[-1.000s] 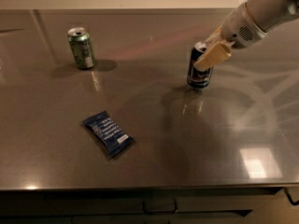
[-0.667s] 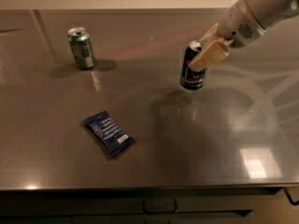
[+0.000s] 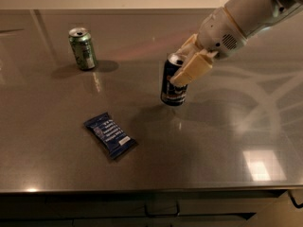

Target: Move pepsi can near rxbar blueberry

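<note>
Since a second ago, the arm [image 3: 246, 18] is carrying the pepsi can [image 3: 173, 85] leftward and toward the table's [image 3: 227, 141] near edge, closer to the bar. The gripper [image 3: 181, 63] is reaching in from the upper right and pinching the can near its top. One beige finger [image 3: 191, 70] is lying across the can's front and the other is pressing behind the rim. The can is standing roughly upright directly under the gripper, showing a dark blue body, a silver top and a pale logo low on its side. Whether its base is touching the table is unclear. A green can [image 3: 83, 48] is standing well off to the gripper's left, farther back. The rxbar blueberry [image 3: 110, 135], a flat dark blue wrapper with white print, is lying below and left of the gripper, still apart from the can.
</note>
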You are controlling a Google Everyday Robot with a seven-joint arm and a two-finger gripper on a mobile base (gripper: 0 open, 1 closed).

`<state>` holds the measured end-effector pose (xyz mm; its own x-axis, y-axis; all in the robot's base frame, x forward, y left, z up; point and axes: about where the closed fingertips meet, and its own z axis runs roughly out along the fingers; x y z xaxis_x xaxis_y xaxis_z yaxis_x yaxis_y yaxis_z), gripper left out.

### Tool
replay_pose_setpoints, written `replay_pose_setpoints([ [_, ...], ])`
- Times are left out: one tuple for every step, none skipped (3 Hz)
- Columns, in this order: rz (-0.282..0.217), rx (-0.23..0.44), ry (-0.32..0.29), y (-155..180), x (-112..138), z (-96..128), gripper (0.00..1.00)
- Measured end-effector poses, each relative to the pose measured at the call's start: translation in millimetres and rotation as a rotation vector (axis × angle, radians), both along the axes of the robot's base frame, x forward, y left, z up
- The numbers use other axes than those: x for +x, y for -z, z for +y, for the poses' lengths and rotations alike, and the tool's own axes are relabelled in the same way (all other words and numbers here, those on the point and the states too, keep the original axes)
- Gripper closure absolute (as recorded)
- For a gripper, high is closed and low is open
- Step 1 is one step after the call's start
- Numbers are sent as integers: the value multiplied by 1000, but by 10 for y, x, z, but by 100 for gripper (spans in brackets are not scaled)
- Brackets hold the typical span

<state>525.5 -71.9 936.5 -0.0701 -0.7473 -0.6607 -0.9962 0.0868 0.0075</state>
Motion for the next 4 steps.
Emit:
replay_pose_setpoints([
  [-11,-2,-74,70,-150,257,100],
  [-28,-5,-126,99,-240,442,100],
  [-35,-19,-160,172,-300,571,100],
  [-45,-38,-181,241,-347,649,100],
])
